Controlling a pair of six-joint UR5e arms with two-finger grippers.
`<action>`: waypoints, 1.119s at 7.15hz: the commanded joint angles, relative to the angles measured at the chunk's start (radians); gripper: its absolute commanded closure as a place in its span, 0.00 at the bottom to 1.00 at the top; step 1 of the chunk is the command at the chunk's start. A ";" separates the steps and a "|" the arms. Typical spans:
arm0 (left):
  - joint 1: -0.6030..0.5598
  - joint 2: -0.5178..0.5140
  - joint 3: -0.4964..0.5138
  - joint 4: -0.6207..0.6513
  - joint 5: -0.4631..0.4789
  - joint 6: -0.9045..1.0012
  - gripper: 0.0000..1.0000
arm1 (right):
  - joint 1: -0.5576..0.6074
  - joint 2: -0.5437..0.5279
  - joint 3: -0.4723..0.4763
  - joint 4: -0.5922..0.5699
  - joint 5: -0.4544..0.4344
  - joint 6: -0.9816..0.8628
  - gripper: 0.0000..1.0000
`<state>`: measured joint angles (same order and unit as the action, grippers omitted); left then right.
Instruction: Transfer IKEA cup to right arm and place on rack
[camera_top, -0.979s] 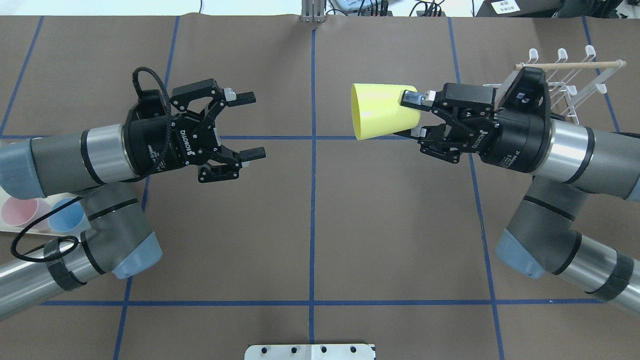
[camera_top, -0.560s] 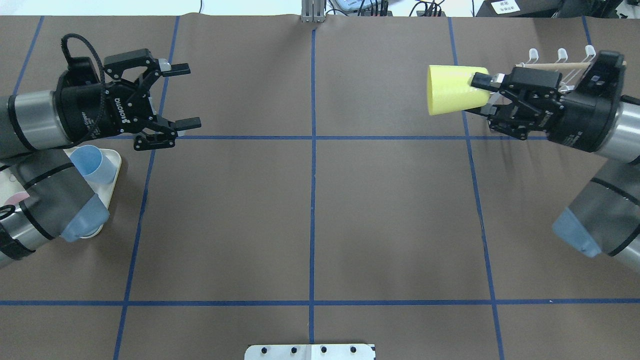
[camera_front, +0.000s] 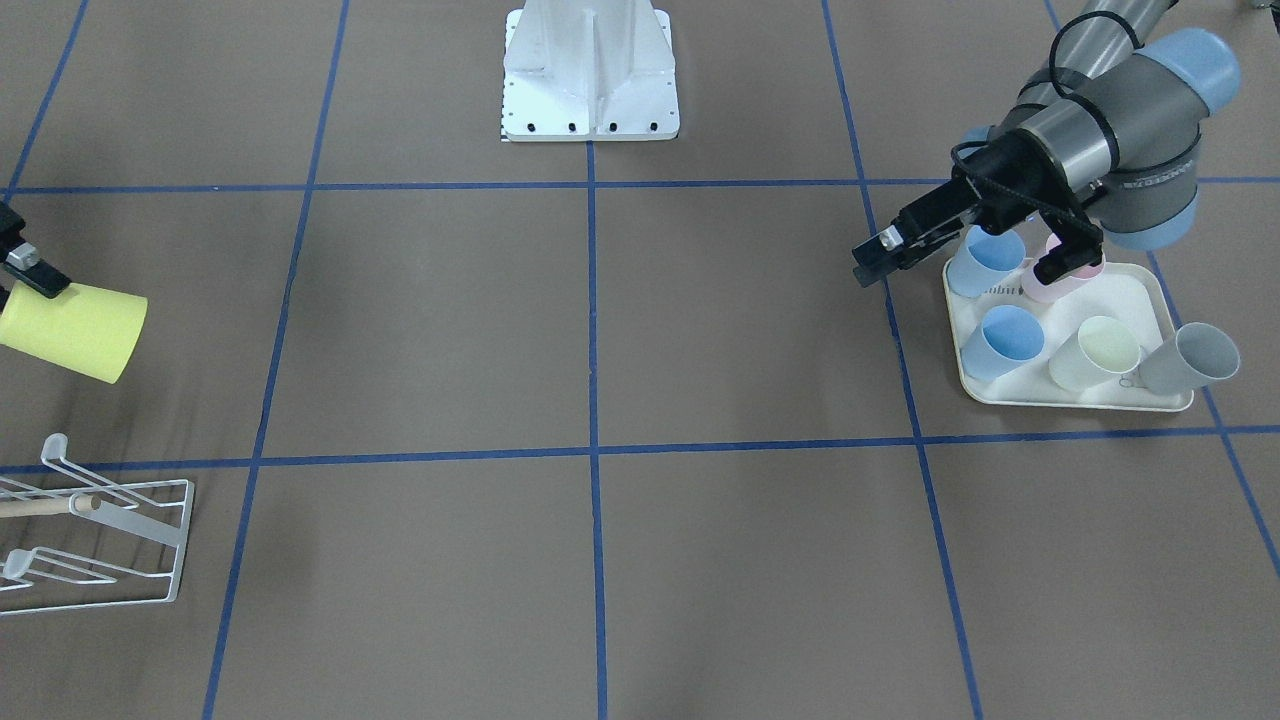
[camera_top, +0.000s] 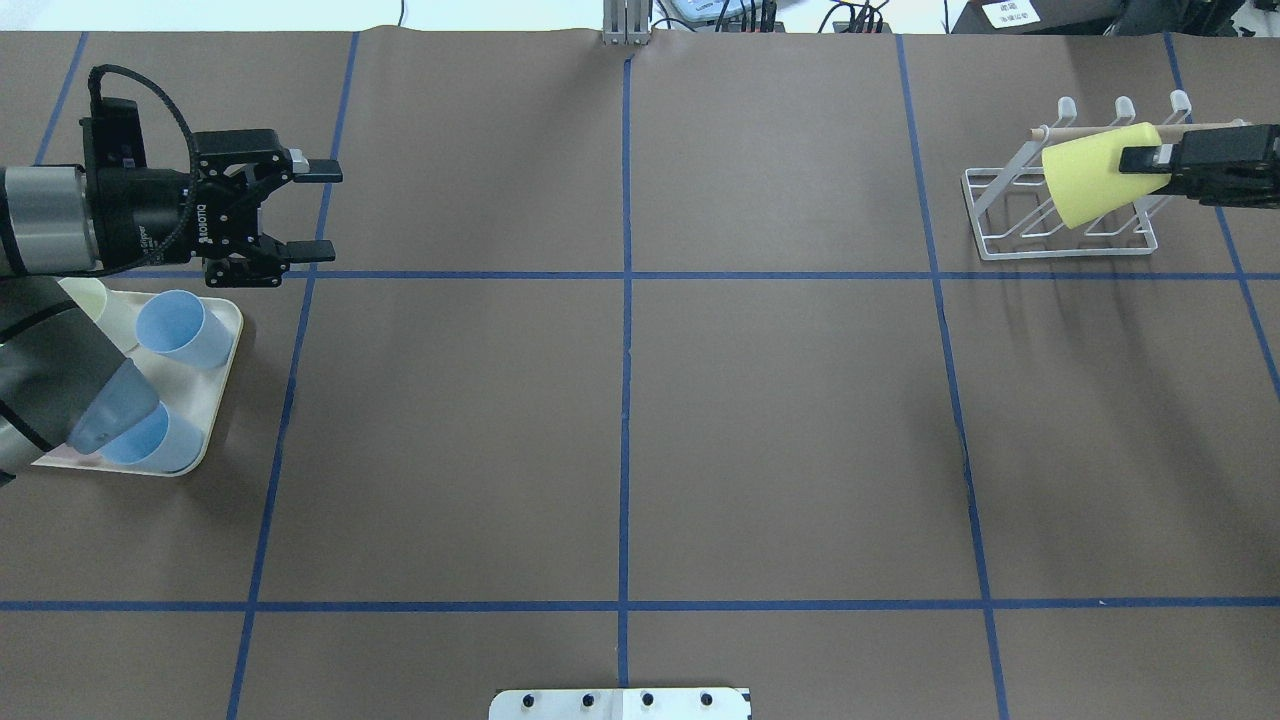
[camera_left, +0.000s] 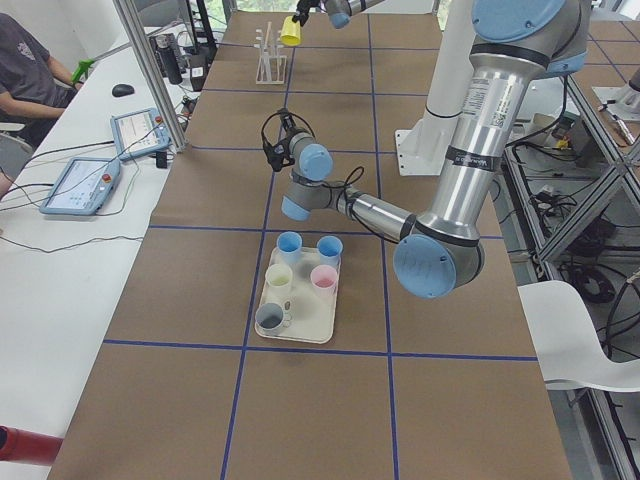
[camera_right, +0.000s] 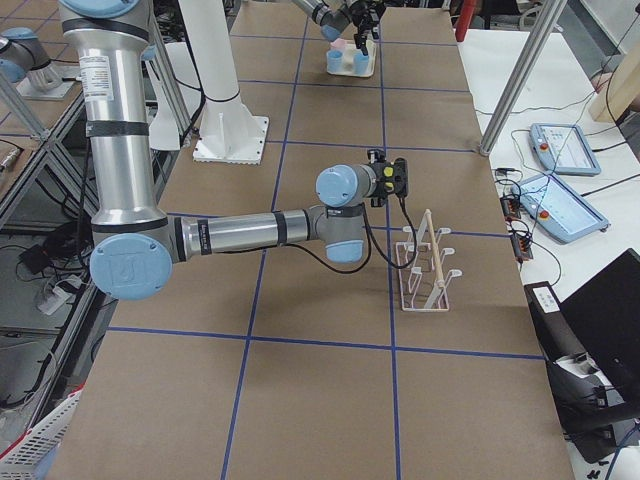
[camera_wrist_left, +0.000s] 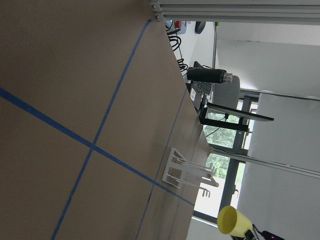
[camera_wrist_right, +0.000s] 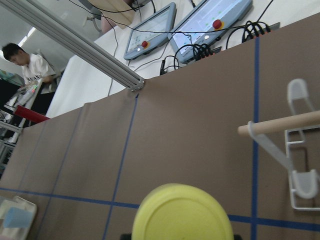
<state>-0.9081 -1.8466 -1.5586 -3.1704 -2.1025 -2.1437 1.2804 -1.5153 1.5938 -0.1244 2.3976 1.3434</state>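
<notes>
IKEA cup (camera_front: 72, 330), yellow, is shown lying on its side in the air, on the robot's side of the rack (camera_front: 150, 520) and raised above it, apart from the upturned prongs. Its mouth is turned away from the rack's outer end, toward the middle of the table. Its base end is clamped between the fingers of the right gripper (camera_top: 1150, 170), which are closed onto it; only the tips and part of the black body are seen at the frame edge. The rack is seen standing on the brown table (camera_front: 600, 560), with a pale wooden dowel (camera_front: 40, 507) laid across its wires. A white mounting base (camera_front: 590, 70) is seen well apart from the rack, on the robot's side of the table's middle. At the end of the table opposite the rack, the left gripper (camera_top: 330, 211) is held level above the table with its fingers spread wide and nothing between them. A cream tray (camera_front: 1160, 300) carrying five pastel cups (camera_front: 1005, 338) is seen just beside it, partly under the left arm.
</notes>
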 joint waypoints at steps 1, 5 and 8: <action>-0.038 0.000 0.002 0.072 -0.066 0.056 0.00 | 0.080 -0.017 -0.006 -0.194 0.077 -0.284 0.87; -0.038 -0.002 0.006 0.073 -0.065 0.057 0.00 | 0.047 -0.013 0.005 -0.387 0.049 -0.351 0.87; -0.038 -0.002 0.009 0.073 -0.065 0.057 0.00 | 0.022 -0.006 0.011 -0.486 -0.018 -0.446 0.87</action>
<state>-0.9466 -1.8488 -1.5508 -3.0971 -2.1675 -2.0863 1.3079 -1.5248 1.6005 -0.5605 2.3967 0.9389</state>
